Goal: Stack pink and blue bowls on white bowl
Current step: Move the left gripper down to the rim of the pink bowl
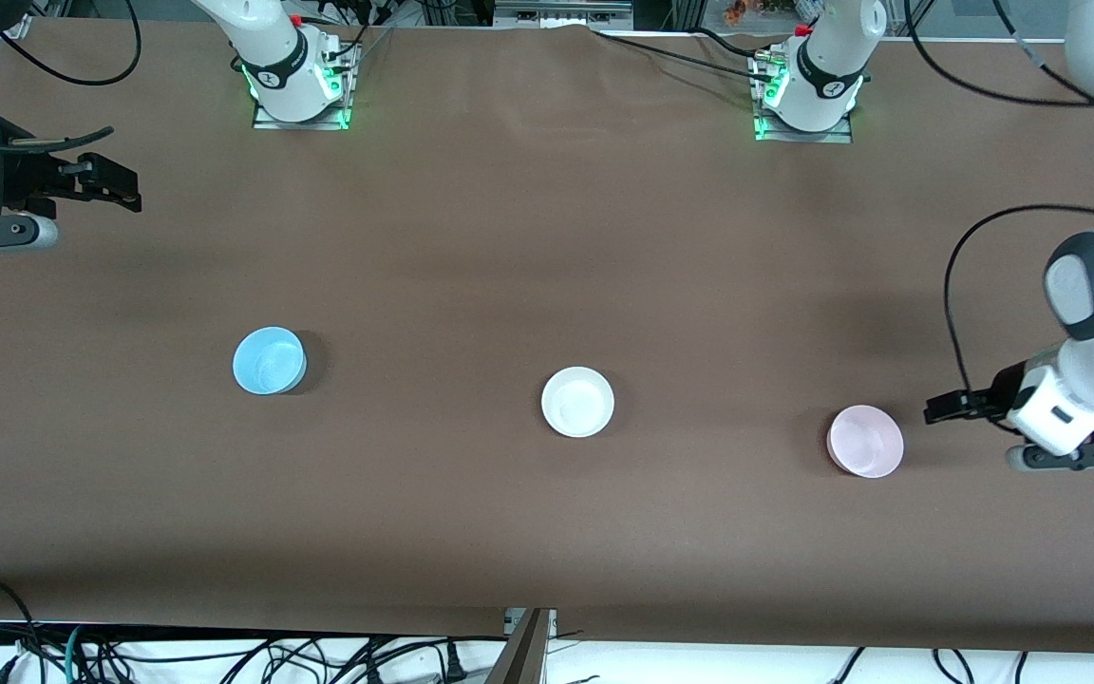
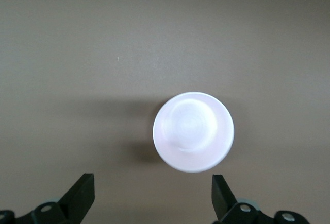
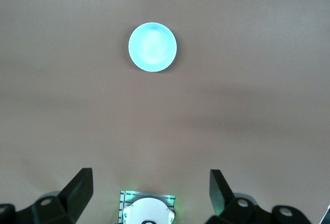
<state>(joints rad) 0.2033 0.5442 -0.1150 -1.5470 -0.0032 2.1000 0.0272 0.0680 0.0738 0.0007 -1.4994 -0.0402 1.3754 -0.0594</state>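
Three bowls stand apart in a row on the brown table. The blue bowl [image 1: 269, 360] is toward the right arm's end, the white bowl [image 1: 577, 402] in the middle, the pink bowl [image 1: 865, 441] toward the left arm's end. My left gripper [image 1: 938, 409] is open and empty, over the table just beside the pink bowl on the left arm's side. The left wrist view shows it [image 2: 152, 198] with the pink bowl [image 2: 193, 131] ahead of the fingers. My right gripper [image 1: 124, 186] is open and empty, over the right arm's end of the table. Its wrist view [image 3: 149, 193] shows the blue bowl [image 3: 152, 47].
The arm bases [image 1: 298, 90] [image 1: 808, 100] stand at the table's edge farthest from the front camera. The right arm's base also shows in the right wrist view [image 3: 148, 211]. Cables lie off the table's near edge [image 1: 224, 655].
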